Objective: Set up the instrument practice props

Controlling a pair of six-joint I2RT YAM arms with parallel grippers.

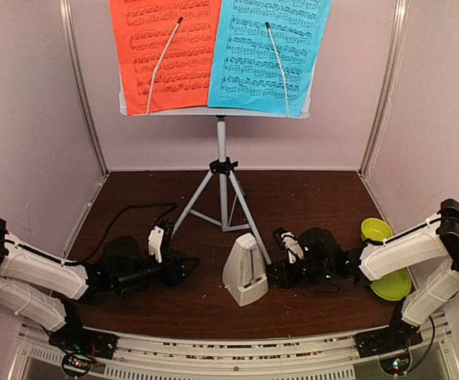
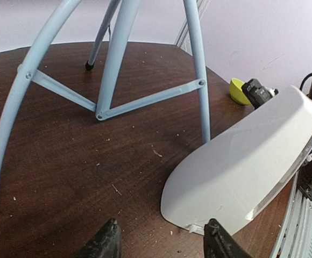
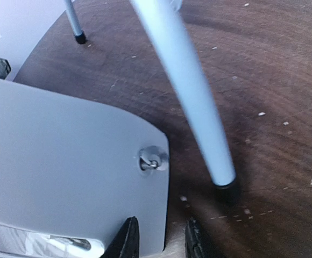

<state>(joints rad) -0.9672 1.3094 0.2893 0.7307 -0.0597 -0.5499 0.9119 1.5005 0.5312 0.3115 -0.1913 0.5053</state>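
Right gripper [image 3: 161, 239] fingers straddle the metronome [image 3: 64, 161] side edge, part-closed; can't tell if they actually bite. Metronome stands upright on the table [image 1: 309, 198]. Tripod leg [image 3: 196, 107] foot sits just beside the metronome, behind-right. Left gripper [image 2: 164, 243] is left of the metronome, fingers apart, empty. Risk: the thin-edge pinch slips or tips the metronome, and any swing clips the leg and shakes the music stand [image 1: 221, 142] behind it.

Metronome [image 1: 244, 273] just before the tripod [image 1: 221, 146], sheet-music pages [image 1: 166, 47] on the desk [image 1: 190, 112] above.
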